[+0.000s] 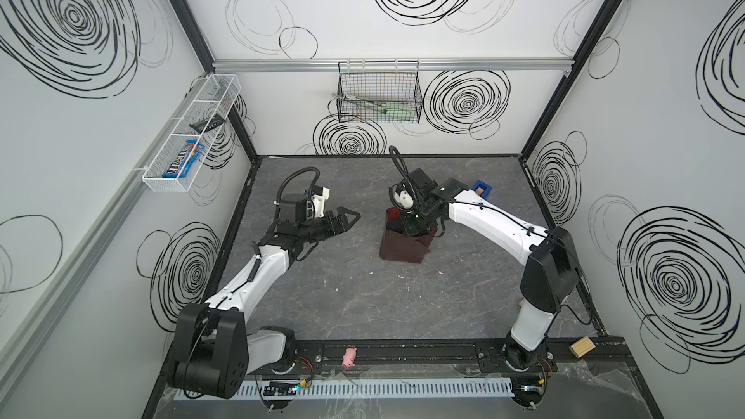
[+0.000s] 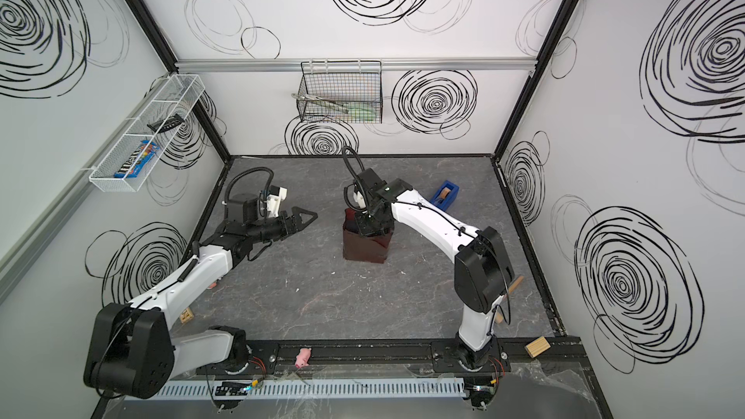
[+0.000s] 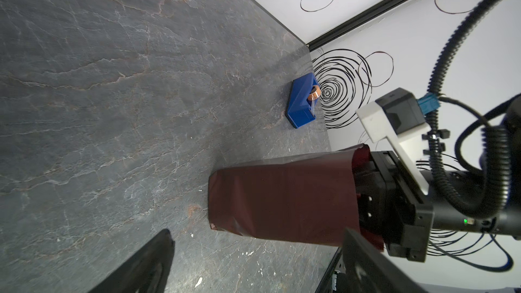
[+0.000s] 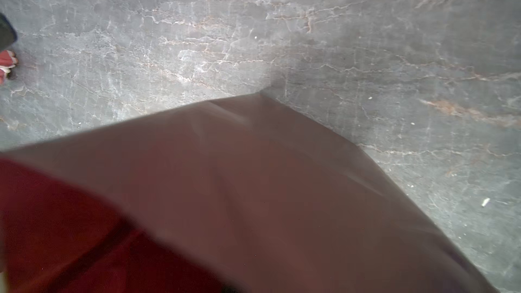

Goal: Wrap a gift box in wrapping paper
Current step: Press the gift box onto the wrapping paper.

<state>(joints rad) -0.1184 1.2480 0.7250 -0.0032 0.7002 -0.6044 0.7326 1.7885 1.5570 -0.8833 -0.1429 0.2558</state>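
Near the middle of the grey, veined table point(image 1: 363, 300), the right gripper point(image 1: 411, 227) points straight down into the upper end of the wrapping paper point(image 1: 403, 249), and the sheet hides its fingers. It is clenched. From where I stand it looks to be pinching the paper's top edge, though the pinch itself is hidden. The dark maroon paper stands beneath it as a tall upright sleeve, folded at the corners and reaching down to the tabletop. I cannot tell whether it rests there or hangs just clear.

The gift box I cannot pick out. Something dark shows in the mouth of the sleeve beside the gripper, but too little of it to name.

Well apart on the robot's left, the left gripper point(image 1: 348, 219) hovers over the table, lying level and aimed toward the paper. Its jaws are spread wide with nothing between them.

Beyond the right arm, near the right wall, a bright blue tape dispenser point(image 2: 445, 193) sits on the table. A small pink toy pig point(image 1: 349, 357) lies on the black front rail between the two arm bases, and a wooden block point(image 1: 703, 346) sits at the rail's right end. A black wire basket point(image 1: 379, 94) hangs on the back wall, and a white wire basket point(image 1: 191, 135) on the left wall.
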